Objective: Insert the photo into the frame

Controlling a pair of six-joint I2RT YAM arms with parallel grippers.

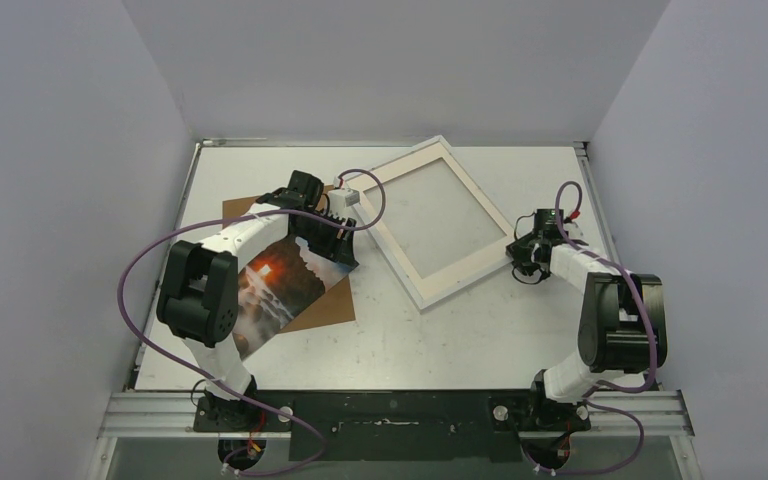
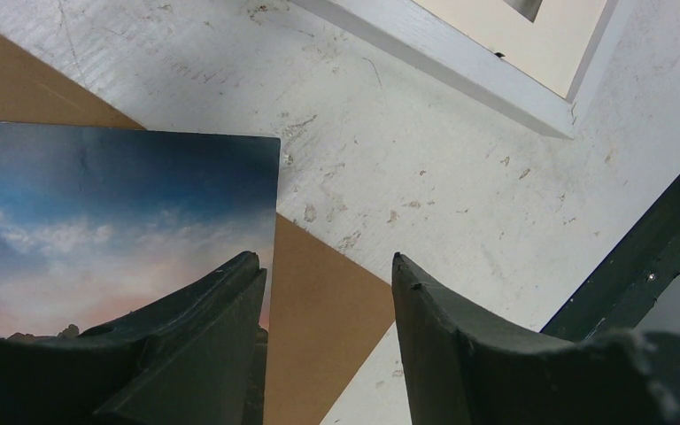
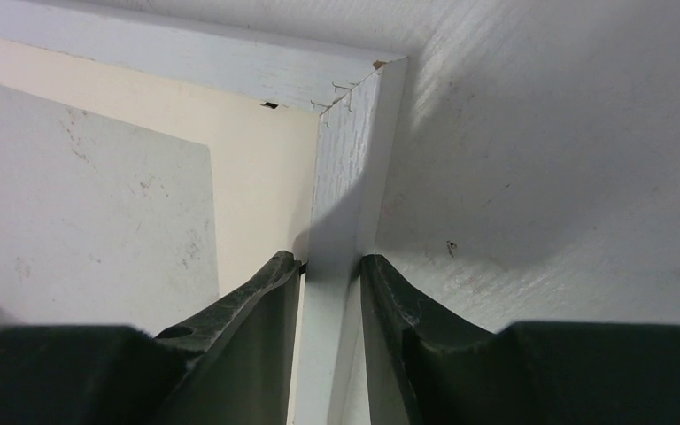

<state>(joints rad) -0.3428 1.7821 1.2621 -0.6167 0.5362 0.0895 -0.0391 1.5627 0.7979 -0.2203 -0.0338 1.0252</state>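
The photo (image 1: 278, 285), a sunset print, lies left of centre on a brown board (image 1: 325, 308). In the left wrist view its blue-sky corner (image 2: 115, 195) sticks out past the board (image 2: 319, 310). My left gripper (image 1: 343, 252) is open at the photo's right edge, empty (image 2: 323, 261), with one finger (image 2: 221, 336) over the print. The white frame (image 1: 430, 222) lies tilted at centre back with a cream mat (image 3: 266, 177) inside it. My right gripper (image 1: 517, 255) is shut on the frame's right rim (image 3: 345, 177) near a corner, a finger on each side (image 3: 332, 261).
The frame's near corner (image 2: 496, 80) lies just beyond the left gripper. A dark bar (image 2: 646, 257) crosses the right of the left wrist view. Grey walls close in the white table (image 1: 480, 330) on three sides.
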